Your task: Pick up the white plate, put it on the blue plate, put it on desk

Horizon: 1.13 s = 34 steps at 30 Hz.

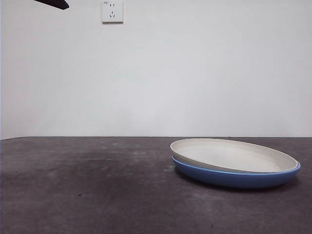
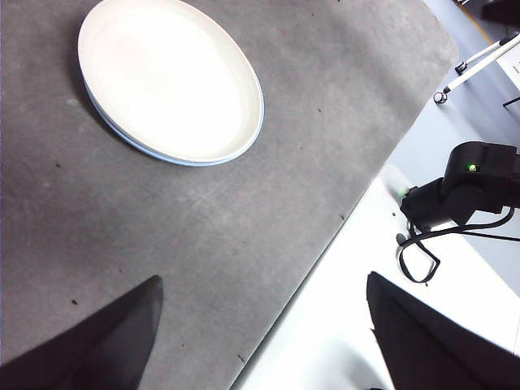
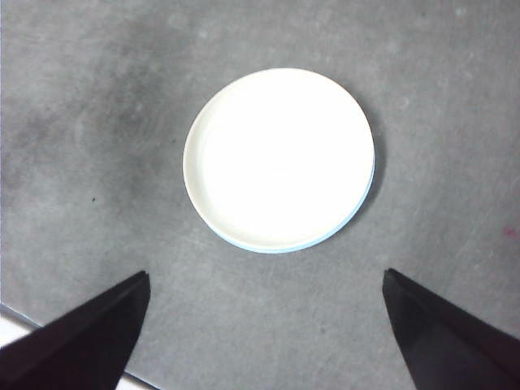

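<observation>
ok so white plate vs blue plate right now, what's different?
Colour: the white plate is matte cream; the blue plate is glossy medium blue.
Position: the white plate lies on top, nested in the blue plate, which sits on the desk.
Pose: the white plate tilts slightly, raised at one side; the blue plate lies flat.
Visibility: the white plate's inside shows fully; only the blue plate's rim and outer wall show.
Shared: both round, shallow, about the same size, neither held by a hand.
</observation>
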Motion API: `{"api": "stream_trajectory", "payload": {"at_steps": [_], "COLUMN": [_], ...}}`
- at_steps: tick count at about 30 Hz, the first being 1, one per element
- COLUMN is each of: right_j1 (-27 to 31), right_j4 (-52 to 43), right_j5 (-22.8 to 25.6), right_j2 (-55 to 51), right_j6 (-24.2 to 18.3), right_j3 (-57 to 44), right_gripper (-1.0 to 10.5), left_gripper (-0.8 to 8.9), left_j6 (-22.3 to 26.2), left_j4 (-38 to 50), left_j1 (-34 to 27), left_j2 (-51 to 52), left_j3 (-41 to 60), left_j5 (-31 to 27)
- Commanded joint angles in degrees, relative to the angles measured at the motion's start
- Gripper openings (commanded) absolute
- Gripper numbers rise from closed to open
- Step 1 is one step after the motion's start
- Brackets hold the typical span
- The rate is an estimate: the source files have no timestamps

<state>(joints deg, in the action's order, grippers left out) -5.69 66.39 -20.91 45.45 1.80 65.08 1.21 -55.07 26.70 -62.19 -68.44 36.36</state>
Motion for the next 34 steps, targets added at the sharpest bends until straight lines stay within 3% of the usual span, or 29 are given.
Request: {"api": "stream_trajectory", "payload": {"at_steps": [1,8,15,34], "right_j1": [-0.2,-0.2,-0.1,0.0], "right_j4": [-1.6,-15.9,-29.3,-43.7], "right_j5": [0.2,0.3,0.4,1.9], "right_j2": [1.9,7.7,18.9,41.6], "right_j6": [2.1,7.0,8.9,9.8], "right_j3": [-1.4,-11.0,-17.0,-17.0], "right_gripper": [4.6,4.6,4.5,3.1], "left_gripper": [4.03,4.03,4.03,4.02], "left_j6": [1.2,1.2,1.2,1.2], "left_j4": [0.6,0.5,0.7,0.7], "left_j1": [0.3,0.3,0.3,0.3], "left_j2": [-0.3,-0.3,-0.3,-0.3], "left_j3": [-0.5,-0.5,-0.5,-0.5], "left_j5": [0.3,0.3,0.3,0.3]}}
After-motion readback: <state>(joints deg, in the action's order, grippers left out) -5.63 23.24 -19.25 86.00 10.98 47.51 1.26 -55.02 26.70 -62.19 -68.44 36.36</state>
